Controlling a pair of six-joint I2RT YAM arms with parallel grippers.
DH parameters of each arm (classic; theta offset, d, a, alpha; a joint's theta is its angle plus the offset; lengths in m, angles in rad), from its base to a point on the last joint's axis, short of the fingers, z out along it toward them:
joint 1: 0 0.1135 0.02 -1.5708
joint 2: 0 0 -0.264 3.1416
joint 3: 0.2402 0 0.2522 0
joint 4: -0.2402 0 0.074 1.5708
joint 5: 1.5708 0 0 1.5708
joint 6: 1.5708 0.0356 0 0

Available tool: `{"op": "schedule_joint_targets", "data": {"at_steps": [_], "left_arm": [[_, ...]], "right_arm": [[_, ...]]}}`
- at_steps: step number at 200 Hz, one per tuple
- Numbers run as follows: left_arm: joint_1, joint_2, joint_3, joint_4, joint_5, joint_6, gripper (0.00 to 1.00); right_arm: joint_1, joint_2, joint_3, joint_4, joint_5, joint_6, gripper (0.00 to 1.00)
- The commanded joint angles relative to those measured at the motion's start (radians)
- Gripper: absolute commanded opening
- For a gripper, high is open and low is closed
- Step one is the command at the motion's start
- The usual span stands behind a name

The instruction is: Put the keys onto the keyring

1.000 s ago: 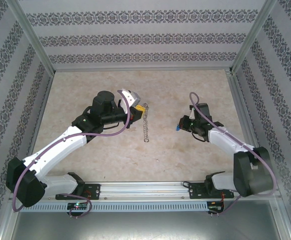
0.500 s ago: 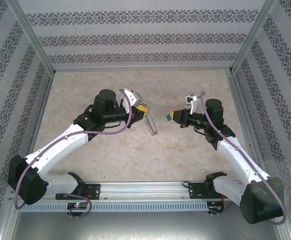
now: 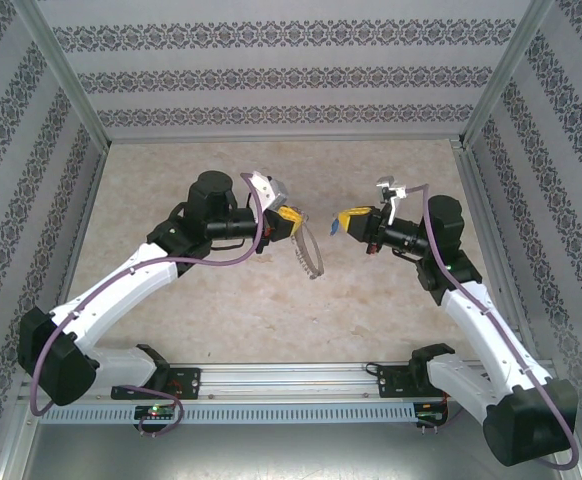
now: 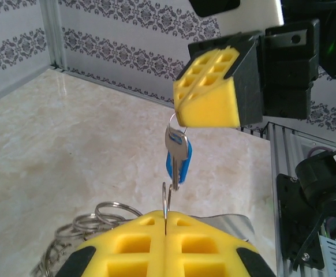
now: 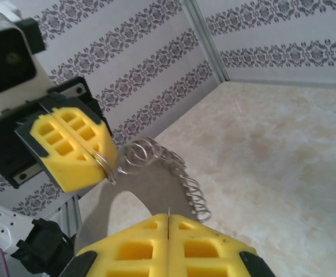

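One gap: key (image 4: pixel 178 158) just right of keyring (image 3: pixel 309 255), seemingly apart.
Left gripper (image 3: pixel 290 221): clamped on keyring.
Right gripper (image 3: pixel 343 223): pinching key.

Left tool (image 3: pixel 290 220) holds the dangling keyring (image 3: pixel 312 256), right tool (image 3: pixel 348 220) the blue key (image 3: pixel 333 229)

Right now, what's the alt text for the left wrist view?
The blue-headed key hangs from the shut right gripper, just above a ring of the keyring pinched upright in the shut left gripper. The other rings trail lower left over the marble tabletop.
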Motion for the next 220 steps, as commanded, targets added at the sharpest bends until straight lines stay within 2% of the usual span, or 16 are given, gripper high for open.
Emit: {"op": "schedule_joint_targets", "data": {"at_steps": [1, 132, 220], "left_arm": [[0.008, 0.012, 0.045, 0.001, 0.051, 0.022, 0.0], [-0.001, 0.028, 0.07, -0.024, 0.074, 0.032, 0.0], [-0.015, 0.026, 0.077, -0.029, 0.082, 0.033, 0.0]], "right_arm": [[0.031, 0.004, 0.047, 0.04, -0.031, 0.003, 0.0], [0.169, 0.06, 0.109, 0.005, -0.01, -0.043, 0.0], [0.193, 0.091, 0.134, 0.008, 0.029, -0.052, 0.0]]}}
